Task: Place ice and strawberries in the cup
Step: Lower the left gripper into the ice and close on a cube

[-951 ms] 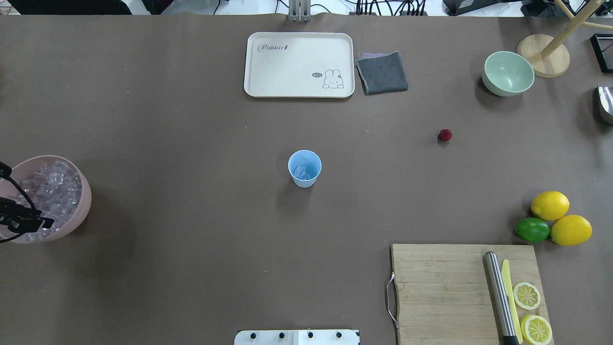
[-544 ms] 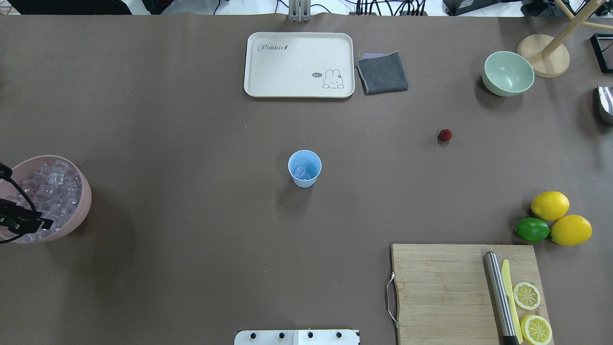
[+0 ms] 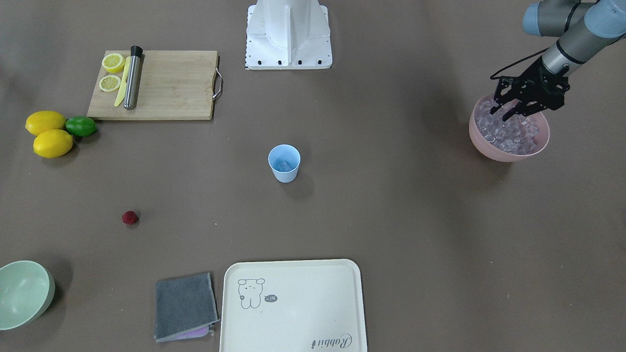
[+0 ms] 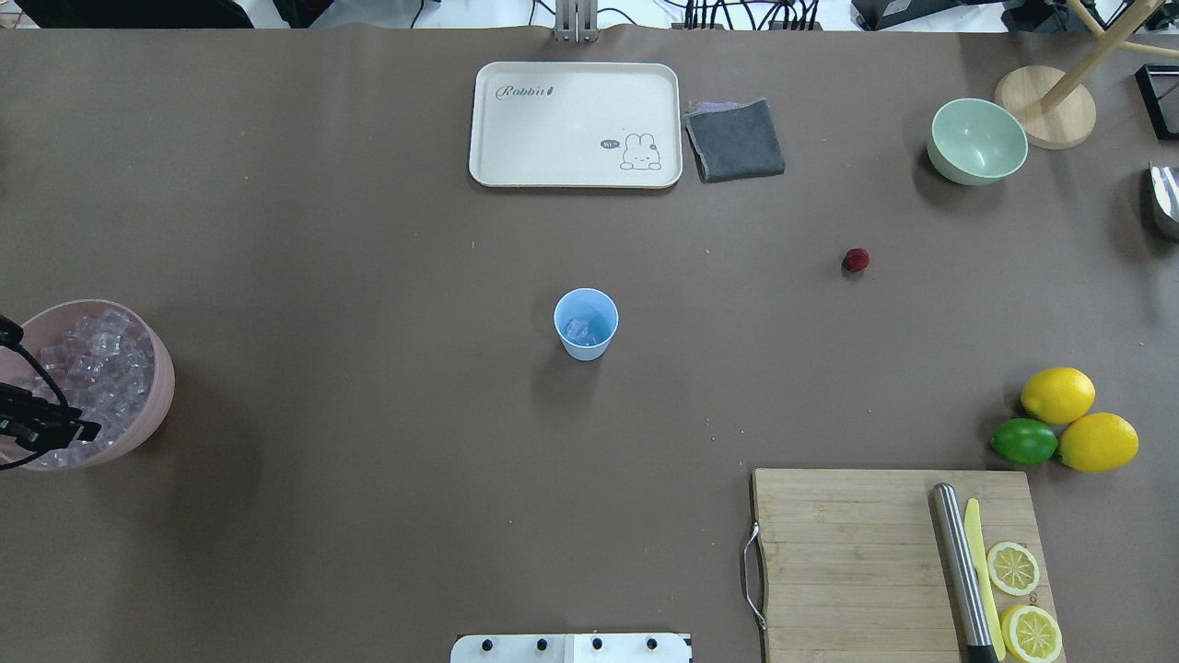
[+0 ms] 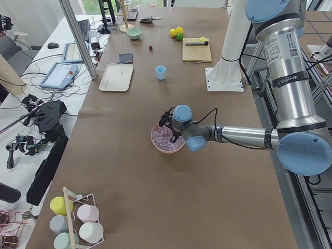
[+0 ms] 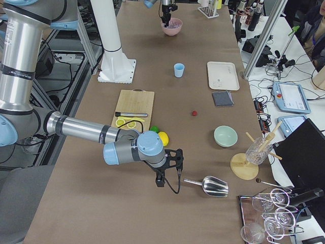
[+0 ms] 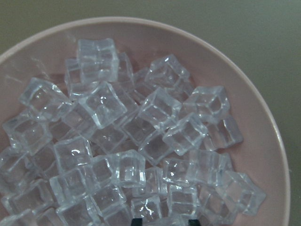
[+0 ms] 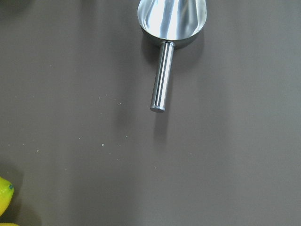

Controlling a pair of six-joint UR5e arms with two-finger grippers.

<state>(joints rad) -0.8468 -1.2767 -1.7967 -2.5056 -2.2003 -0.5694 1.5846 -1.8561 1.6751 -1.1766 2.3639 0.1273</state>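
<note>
Left gripper (image 3: 503,111) is over the pink bowl (image 3: 491,146), tips down at the ice (image 7: 155,108). The wrist cam shows only the two fingertips (image 7: 137,221) at the bottom edge with a gap between them, so I read the claw as spread with nothing pinched. The cup (image 4: 586,324) stands upright mid-table, well apart from the bowl, with what looks like one cube in it already. The strawberry (image 4: 856,260) lies on bare table on my right side, between the cup and the green bowl (image 4: 976,140). I see the right gripper (image 6: 162,179) only from the side cam, near the metal scoop (image 8: 171,19), and it's spread. I take the step in hand to be grabbing another cube. My plan is to pick one cube sitting proud on top of the heap, away from the bowl wall, so the neighbours don't block the fingers. I square the pads to two flat faces rather than corners, since these cubes look slick and would likely squirt out of a skewed pinch. I go down only far enough to bracket that cube; ploughing deeper probably shoves the pile or drags the bowl. Then I close slowly, lift straight up, and confirm the cube on the wrist cam before traversing. At the cup I centre over the mouth and release low inside the rim. The cup looks light, so a bump or a high drop could tip it.
</note>
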